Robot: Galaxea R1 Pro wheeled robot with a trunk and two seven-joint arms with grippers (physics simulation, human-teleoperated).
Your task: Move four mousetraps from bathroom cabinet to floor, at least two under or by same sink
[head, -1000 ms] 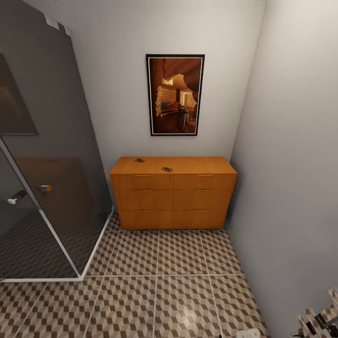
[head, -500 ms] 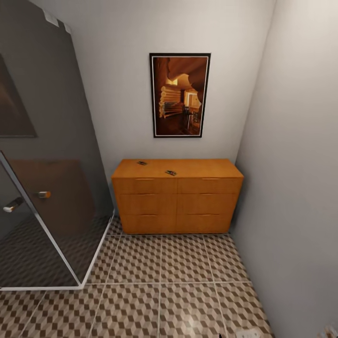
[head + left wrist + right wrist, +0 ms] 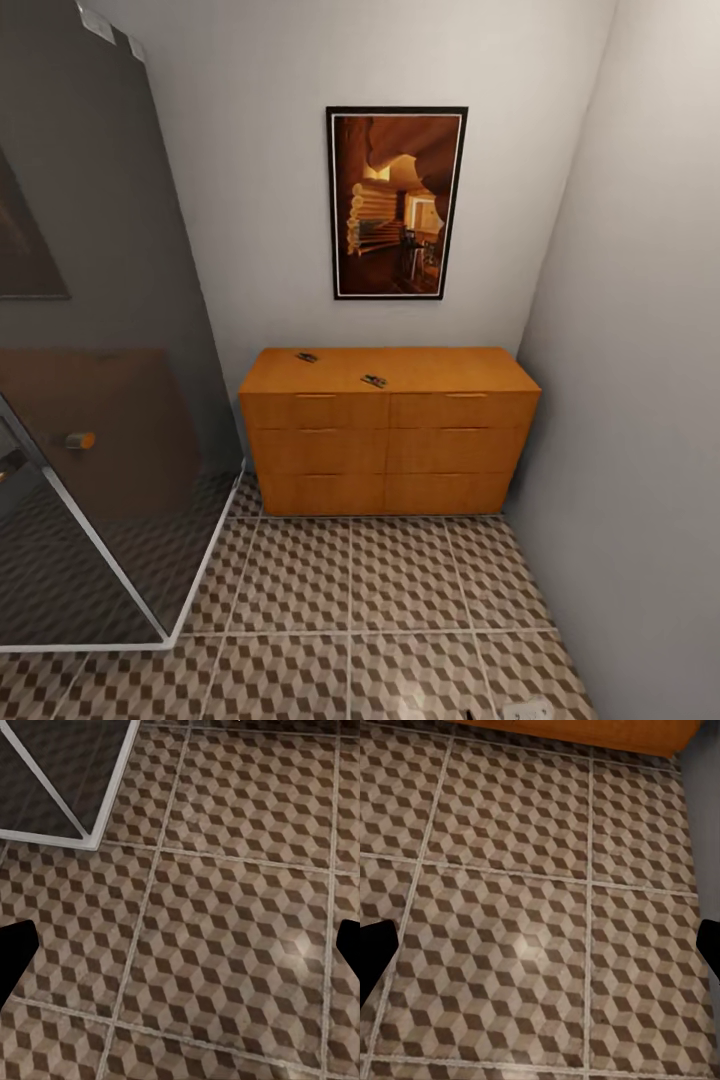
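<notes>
Two mousetraps lie on the flat top of the cabinet in the head view: one [image 3: 306, 357] toward the back left part of the top, the other [image 3: 374, 381] near the front edge at about the middle. They sit well apart, and each shows as a small dark speck, too small to make out any wire or board detail. The cabinet [image 3: 390, 450] stands in the middle of the frame against the back wall, an orange-brown wooden chest with six drawers in two columns and slim bar handles; all drawers look closed. Its right end is just beside the grey side wall [image 3: 640, 400].

Above the cabinet, in the upper middle of the frame, hangs a dark-framed picture [image 3: 397, 202] of a warm-lit log interior. At the left of the frame stands a glass shower enclosure [image 3: 100, 400] with a pale frame along its base and a small knob [image 3: 78, 440] on the door; its corner nearly meets the cabinet's left end.

The bathroom floor [image 3: 380, 600], tiled in a brown, tan and white cube pattern with pale grout lines, fills the lower part of the frame in front of the cabinet. A small white object [image 3: 527, 711] shows at the bottom edge, right of centre.

In the left wrist view the left gripper's fingers [image 3: 15, 960] appear as dark shapes at both side edges, spread wide over bare tile, with the shower frame's corner [image 3: 94, 832] at upper left. In the right wrist view the right gripper's fingers [image 3: 375, 956] are likewise spread apart over tile, holding nothing, with the cabinet's base [image 3: 585, 731] along the top edge.
</notes>
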